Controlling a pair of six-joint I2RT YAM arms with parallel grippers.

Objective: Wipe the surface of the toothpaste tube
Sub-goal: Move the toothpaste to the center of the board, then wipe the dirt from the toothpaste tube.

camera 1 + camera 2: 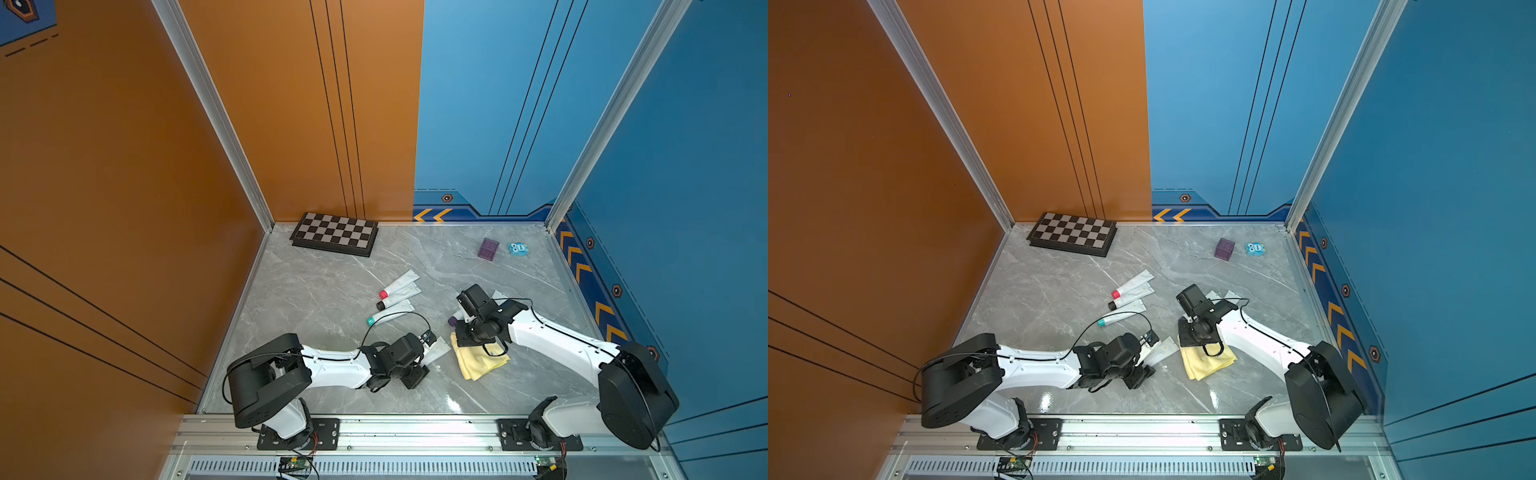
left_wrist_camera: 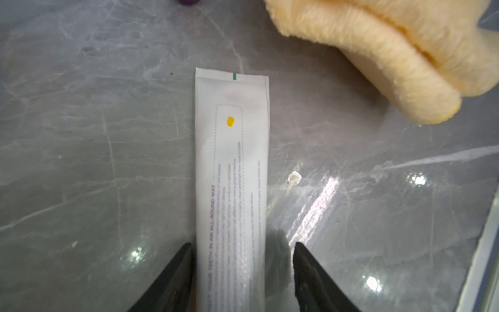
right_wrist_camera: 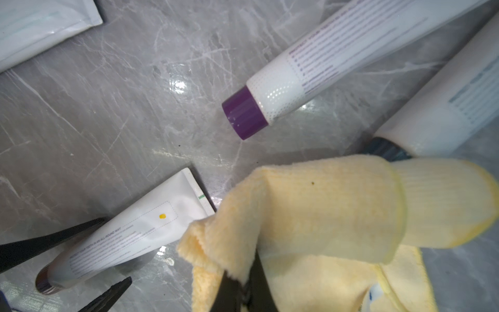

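We find the toothpaste tube (image 2: 232,175) lying flat on the grey marble table (image 2: 81,162). It is white with faint purple print and has a small yellow spot (image 2: 230,121) near its crimped end. The left gripper (image 2: 241,244) straddles it toward the cap end with its jaws apart. One finger (image 2: 172,275) sits right against the tube's edge, and a strip of bare table shows between the other finger and the tube (so nothing is clamped here). In a top view the tube (image 1: 438,351) pokes out from between those fingers toward the middle of the table, crimped end leading.

The right gripper (image 3: 244,283) is closed on a folded yellow cloth (image 3: 324,205), pinching a fold between its fingers. The cloth sits just beyond the tube's crimped end and off to one side. In the left wrist view bare table shows between them. In the right wrist view a corner of the cloth overlaps the tube's edge, and we cannot tell whether it touches.

Past the cloth, a purple-capped tube (image 3: 310,62) and a dark-capped tube (image 3: 445,108) lie side by side. Three more tubes (image 1: 395,299) lie in a row, well apart from both grippers.
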